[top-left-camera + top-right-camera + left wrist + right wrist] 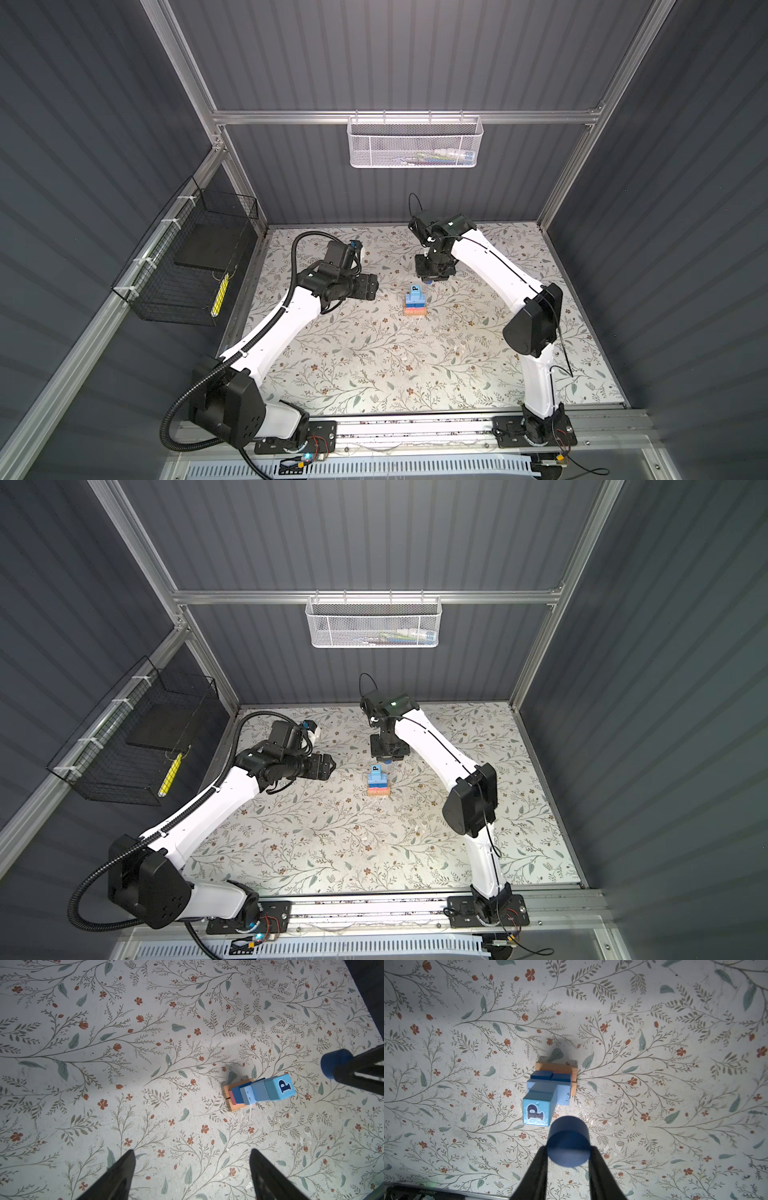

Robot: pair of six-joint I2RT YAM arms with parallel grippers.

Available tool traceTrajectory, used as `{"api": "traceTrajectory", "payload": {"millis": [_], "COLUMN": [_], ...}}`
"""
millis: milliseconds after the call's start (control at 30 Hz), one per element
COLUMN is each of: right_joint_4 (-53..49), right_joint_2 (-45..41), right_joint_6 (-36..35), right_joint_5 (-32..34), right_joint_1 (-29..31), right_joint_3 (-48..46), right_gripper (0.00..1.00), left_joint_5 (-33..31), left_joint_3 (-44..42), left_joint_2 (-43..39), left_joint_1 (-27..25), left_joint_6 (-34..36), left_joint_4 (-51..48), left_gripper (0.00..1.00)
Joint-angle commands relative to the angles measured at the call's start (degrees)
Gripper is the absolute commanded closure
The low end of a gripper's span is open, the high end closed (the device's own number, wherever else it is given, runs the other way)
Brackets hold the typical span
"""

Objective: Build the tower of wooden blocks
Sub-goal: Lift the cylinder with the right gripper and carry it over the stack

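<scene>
Near the middle of the flowery table (374, 365) stands the wood block tower (415, 302). Two tan bars (556, 1067) lie at the bottom. Next come a pink bar (232, 1098), dark blue blocks (542, 1075) and light blue blocks (562, 1093). On top sits a light blue cube (536, 1112) with a letter P.

The right arm (490, 266) reaches out from the front, bends up high at the elbow, and its wrist points straight down. The right gripper (569, 1150) squeezes the dark blue cylinder (568, 1134), one finger on each side. The cylinder hangs just beside the tower's top and does not touch it.

The left arm (282, 324) is bent too and reaches toward the tower from the left. The left gripper (191, 1151) has its fingers spread wide and holds nothing. It is well apart from the tower.
</scene>
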Motion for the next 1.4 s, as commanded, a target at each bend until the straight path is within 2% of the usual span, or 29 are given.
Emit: {"api": "traceTrajectory", "payload": {"millis": [0,633,1367], "right_joint_4": [-3.0,-4.8,-4.6], "right_joint_2": [2.0,5.8,8.0], "right_joint_6": [-0.7,-0.6,-0.2], "right_joint_5": [0.1,-1.6,-0.9], "right_joint_1": [1.0,3.6,3.8], "right_joint_3": [3.2,6.0,7.2], "right_gripper": [0.69,0.69,0.69], "left_joint_5": [-1.0,-0.5,-0.2], "left_joint_3": [-0.7,-0.8,-0.7], "left_joint_2": [-1.1,-0.9,-0.9], "left_joint_1": [0.4,0.4,0.5], "left_joint_6": [0.7,0.5,0.6], "left_joint_4": [-1.9,-2.3,-2.5], "left_gripper": [0.14,0.14,0.14]}}
